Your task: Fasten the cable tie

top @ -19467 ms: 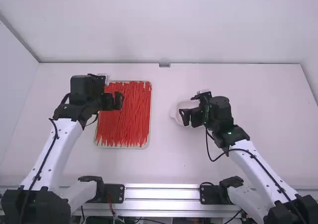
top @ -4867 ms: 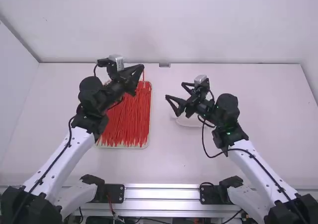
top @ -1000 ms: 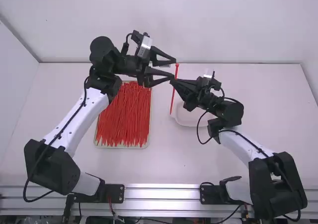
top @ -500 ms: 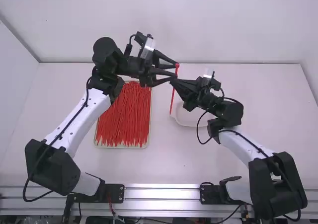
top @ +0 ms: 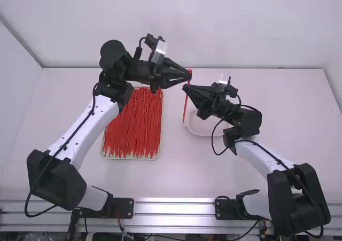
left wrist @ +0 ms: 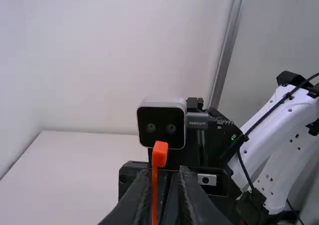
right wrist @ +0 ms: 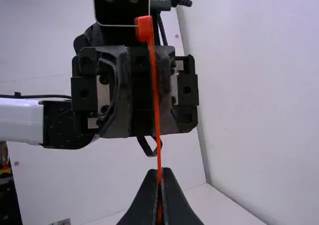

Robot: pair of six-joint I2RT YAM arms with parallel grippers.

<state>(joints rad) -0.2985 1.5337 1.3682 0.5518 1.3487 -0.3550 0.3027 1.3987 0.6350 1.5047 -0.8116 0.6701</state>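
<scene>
**Item: cable-tie fastening station, contents left to right**

1. Tray (top: 131,158), one, flat on the worktop (top: 267,102), on the left arm's side. It holds a dense layer of loose red ties (top: 133,123), too many to count, all lying lengthwise front to back.

2. Left hand (top: 183,78), one. It is raised well above the worktop and reaches in from the left to the upper end of the held tie. It sits close about the strap just under the head, and its fingers are closing to pinch it.

3. Cable tie (top: 185,105), one in work. It is held in the air between the two hands and touches neither tray nor worktop. Its long axis is upright, with the square head on top and the thin tail hanging free below both hands, toward the dish.

4. Right hand (top: 187,89), one. It comes in from the right and is pressed together on the strap, pinching it a little below the left hand's place.

5. White dish (top: 199,133), one, shallow, on the worktop beneath the hanging tail and just beside the tray.

**Governing relation:** both hands meet at the tie's upper part, the left nearer the head and the right just under it. The whole tail lies below them. By judgement, fastening calls for that free lower end to be curled up and round to the head, so the right hand's hold on the strap must not slip.
</scene>
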